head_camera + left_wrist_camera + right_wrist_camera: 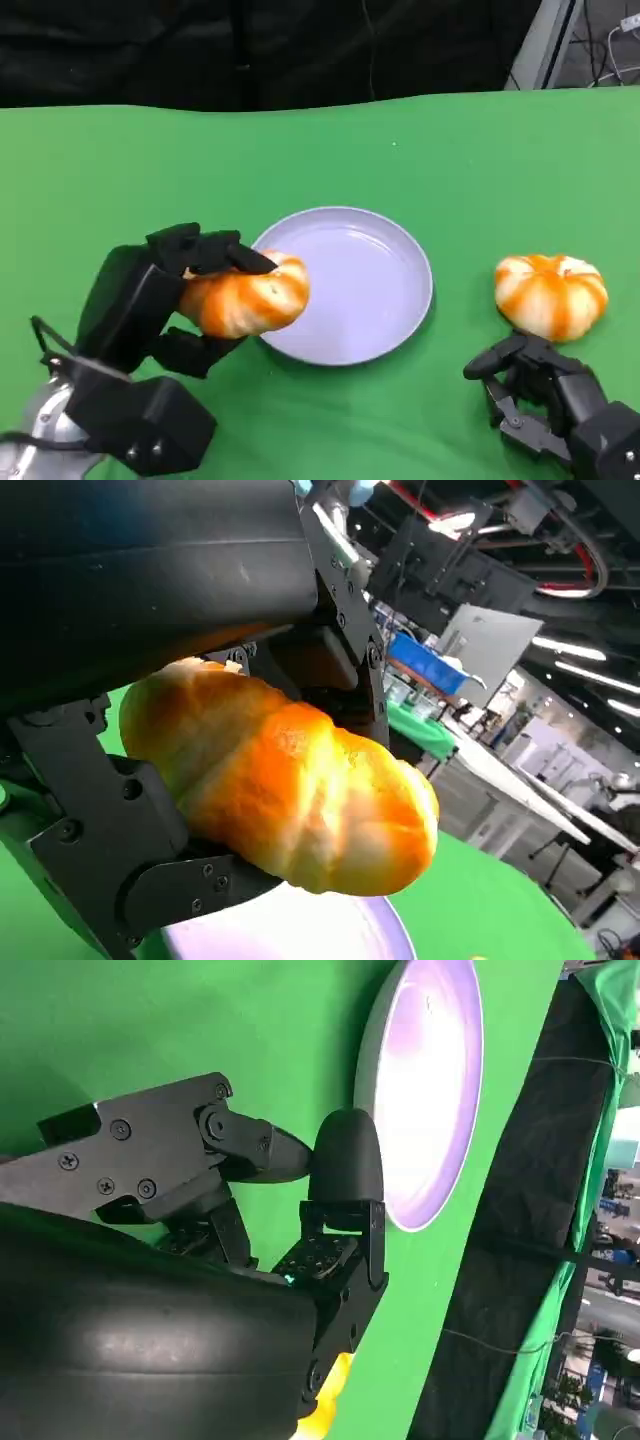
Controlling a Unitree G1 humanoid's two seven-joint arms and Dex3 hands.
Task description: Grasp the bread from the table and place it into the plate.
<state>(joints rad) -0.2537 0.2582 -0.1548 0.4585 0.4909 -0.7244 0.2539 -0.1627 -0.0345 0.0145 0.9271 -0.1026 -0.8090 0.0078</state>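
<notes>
Bright, even overhead light (soft shadows), glare on plate [425,1090].

A green cloth [480,160] covers the counter — smooth and flat. Behind its far edge hangs a black curtain [250,45].

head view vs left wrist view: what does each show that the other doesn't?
Head view alone: the second orange-striped bread roll lying on the green table right of the plate, with the right hand just in front of it, holding nothing. Left wrist view alone: a lab background with a blue bin. Both: the left hand gripping an orange-striped bread roll over the round lilac plate's edge.
</notes>
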